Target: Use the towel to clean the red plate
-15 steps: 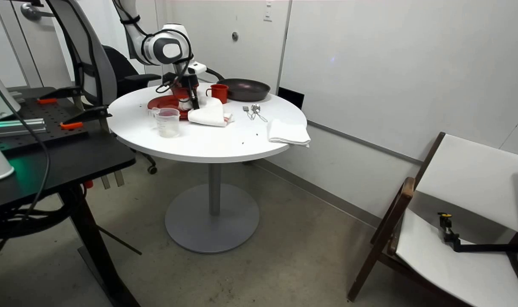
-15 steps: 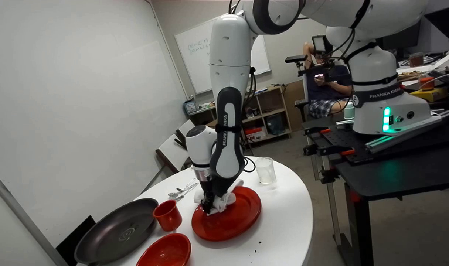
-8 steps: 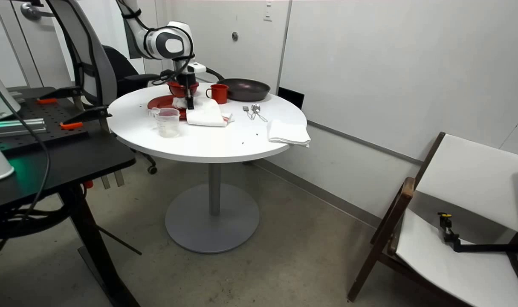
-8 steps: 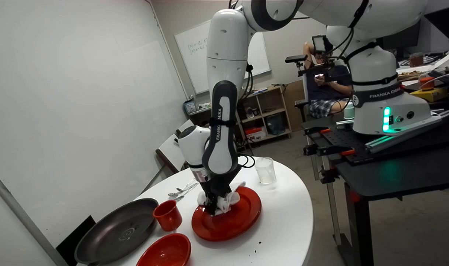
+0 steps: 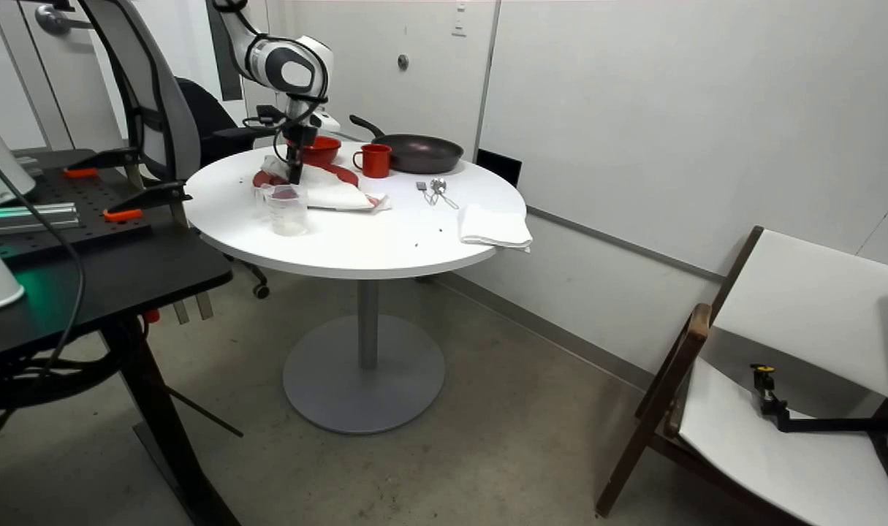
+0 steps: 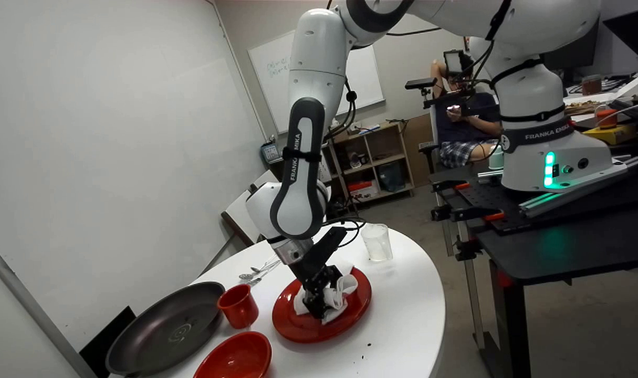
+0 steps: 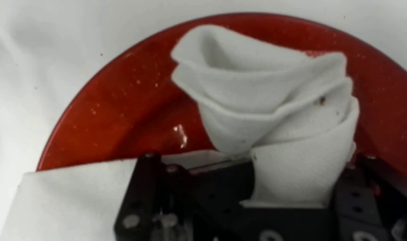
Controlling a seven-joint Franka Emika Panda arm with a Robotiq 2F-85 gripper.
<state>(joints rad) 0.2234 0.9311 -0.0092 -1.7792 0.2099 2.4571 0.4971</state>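
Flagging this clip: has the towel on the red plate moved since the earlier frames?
Yes. In an exterior view, the towel has moved farther over the red plate, away from the unmoved red mug.

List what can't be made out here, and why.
Red plate: middle mostly hidden by the towel, wrist view.
Dark spot on towel: too blurred to identify, wrist view.
Red bowl: cut off by bottom edge, in an exterior view.
Whiteboard writing: too small, in an exterior view.
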